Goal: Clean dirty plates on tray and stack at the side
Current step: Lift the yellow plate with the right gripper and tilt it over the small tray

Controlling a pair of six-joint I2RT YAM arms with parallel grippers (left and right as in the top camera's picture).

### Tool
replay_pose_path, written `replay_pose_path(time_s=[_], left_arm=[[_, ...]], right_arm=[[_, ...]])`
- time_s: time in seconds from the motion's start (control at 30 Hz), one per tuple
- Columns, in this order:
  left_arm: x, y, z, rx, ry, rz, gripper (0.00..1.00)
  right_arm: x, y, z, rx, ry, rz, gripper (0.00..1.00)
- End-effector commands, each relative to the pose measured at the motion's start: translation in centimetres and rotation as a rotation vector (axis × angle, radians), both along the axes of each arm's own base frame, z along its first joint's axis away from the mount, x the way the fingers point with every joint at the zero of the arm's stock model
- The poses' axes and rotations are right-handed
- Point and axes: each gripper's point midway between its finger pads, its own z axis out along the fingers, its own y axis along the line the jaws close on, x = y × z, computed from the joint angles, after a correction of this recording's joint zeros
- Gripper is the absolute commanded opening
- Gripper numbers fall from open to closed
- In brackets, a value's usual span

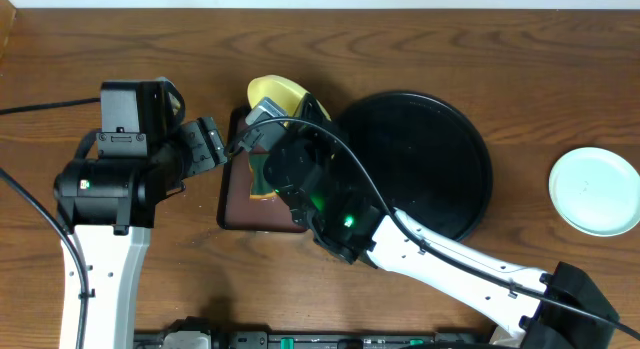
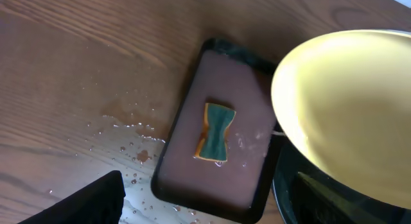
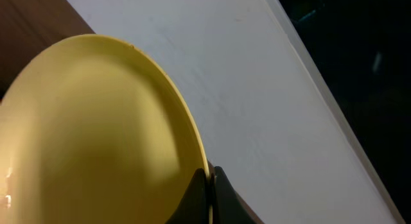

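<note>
Right gripper (image 3: 209,185) is clamped tight on the rim of the yellow plate (image 1: 274,91), fingers pinching the edge from both sides. The plate is up off the table and tilted, just off the left edge of the black tray (image 1: 430,109), toward its far side. On the right wrist camera its pale face fills the left half of the picture and no smear shows on the part in view.

Left gripper (image 1: 210,143) sits further left of the black tray, jaws spread wide with nothing between them. Its camera looks down on the small brown tray (image 2: 186,179), which lies just beside the black tray's left rim. A green and orange sponge (image 2: 215,132) lies flat in the middle of it. Water drops (image 2: 128,144) speckle the table (image 1: 400,39) on the side away from the black tray.

Well to the right of the black tray, a mint-white plate (image 1: 595,191) rests flat on the table.
</note>
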Motion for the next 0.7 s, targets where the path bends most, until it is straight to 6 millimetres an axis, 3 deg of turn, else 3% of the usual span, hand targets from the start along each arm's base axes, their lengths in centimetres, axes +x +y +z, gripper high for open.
replay_pose_path(time_s=[0.0, 0.57, 0.67], left_arm=[[0.1, 0.3, 0.3, 0.011, -0.01, 0.01, 0.82], [0.1, 0.3, 0.3, 0.011, -0.01, 0.01, 0.83], [0.1, 0.3, 0.3, 0.011, -0.01, 0.01, 0.83]], right_arm=[[-0.2, -0.5, 1.5, -0.004, -0.033, -0.027, 0.01], [-0.4, -0.4, 1.1, 0.034, -0.018, -0.03, 0.01], [0.4, -2.0, 1.7, 0.061, -0.042, -0.102, 0.01]])
